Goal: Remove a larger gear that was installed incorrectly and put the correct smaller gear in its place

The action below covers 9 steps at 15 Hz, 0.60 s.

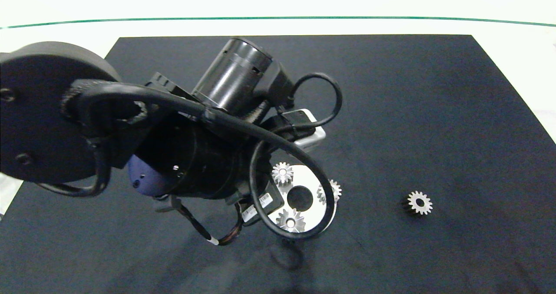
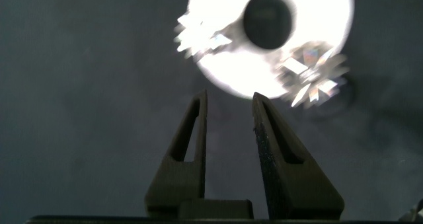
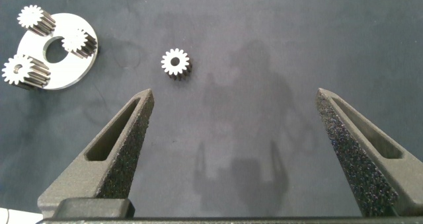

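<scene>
Four gears are in sight, all bright silver metal against the matte black mat [image 1: 434, 111]. Three sit upright on pins on a polished round plate [image 1: 311, 180] with a dark centre hole, and one lies loose. The larger gear [image 1: 290, 220], as best I can judge, is the one at 6 o'clock on the plate: wider, with long flared teeth like a starburst. Two blunt-toothed small gears sit at about 11 o'clock [image 1: 282, 173] and 3 o'clock [image 1: 331, 191], the latter partly crossed by a black cable [image 1: 299, 153]. The smaller gear [image 1: 419, 203] lies flat on the mat at 3 o'clock from the plate, well apart from it, hole axis vertical, with a bright face and dark sides. The left arm [image 1: 186, 155] looms over the plate's 9 o'clock edge. Its left gripper [image 2: 229, 98] is empty, the jaws parted by only a narrow gap. The starburst gear [image 2: 314, 75] lies just ahead of the tips and a little off to one side, so I'd say the jaws must shift across and straddle it before lifting it straight up off its pin. The right gripper [image 3: 234, 92] hangs spread wide and empty above bare mat, with the loose gear [image 3: 176, 62] ahead of it, so that arm is plainly the nearer one for the replacement.
</scene>
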Available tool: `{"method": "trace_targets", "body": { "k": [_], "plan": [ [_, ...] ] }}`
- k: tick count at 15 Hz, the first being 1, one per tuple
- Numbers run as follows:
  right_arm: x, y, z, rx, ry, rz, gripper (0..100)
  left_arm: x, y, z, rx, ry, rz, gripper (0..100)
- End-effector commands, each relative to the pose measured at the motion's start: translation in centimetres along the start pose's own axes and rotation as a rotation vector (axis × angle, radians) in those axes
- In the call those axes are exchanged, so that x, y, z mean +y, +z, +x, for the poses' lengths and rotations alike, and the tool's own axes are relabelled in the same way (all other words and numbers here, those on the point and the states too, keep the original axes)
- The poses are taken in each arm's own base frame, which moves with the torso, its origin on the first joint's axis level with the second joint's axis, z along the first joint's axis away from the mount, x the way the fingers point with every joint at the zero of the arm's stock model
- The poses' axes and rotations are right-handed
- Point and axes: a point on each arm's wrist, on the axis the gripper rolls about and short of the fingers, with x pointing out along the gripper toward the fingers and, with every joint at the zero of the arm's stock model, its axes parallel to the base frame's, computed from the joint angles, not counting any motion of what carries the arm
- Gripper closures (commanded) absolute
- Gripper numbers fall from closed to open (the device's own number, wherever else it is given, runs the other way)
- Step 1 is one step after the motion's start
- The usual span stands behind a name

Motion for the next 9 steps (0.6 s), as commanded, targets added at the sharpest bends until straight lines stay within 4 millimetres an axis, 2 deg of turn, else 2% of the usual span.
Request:
{"method": "trace_targets", "body": {
  "k": [1, 3, 4, 7, 9],
  "plan": [
    [0.0, -0.2, 0.1, 0.011, -0.003, 0.0, 0, 0.9, -2.1, -2.1, 0.007, 0.027, -0.03, 0],
    [0.0, -0.6, 0.3, 0.028, -0.013, 0.001, 0, 0.4, -3.2, -2.8, 0.014, 0.007, -0.045, 0],
    [0.0, -0.9, 0.4, 0.036, -0.016, 0.001, 0, 0.1, -3.3, -2.9, 0.018, -0.004, -0.111, 0],
    [0.0, -1.1, 0.5, 0.046, -0.02, 0.003, 0, -0.7, -3.0, -2.7, -0.028, -0.154, -0.189, 0],
    [0.0, -1.1, 0.5, 0.048, -0.02, 0.001, 0, -0.7, -2.5, -2.3, -0.09, -0.175, -0.228, 0]
  ]
}}
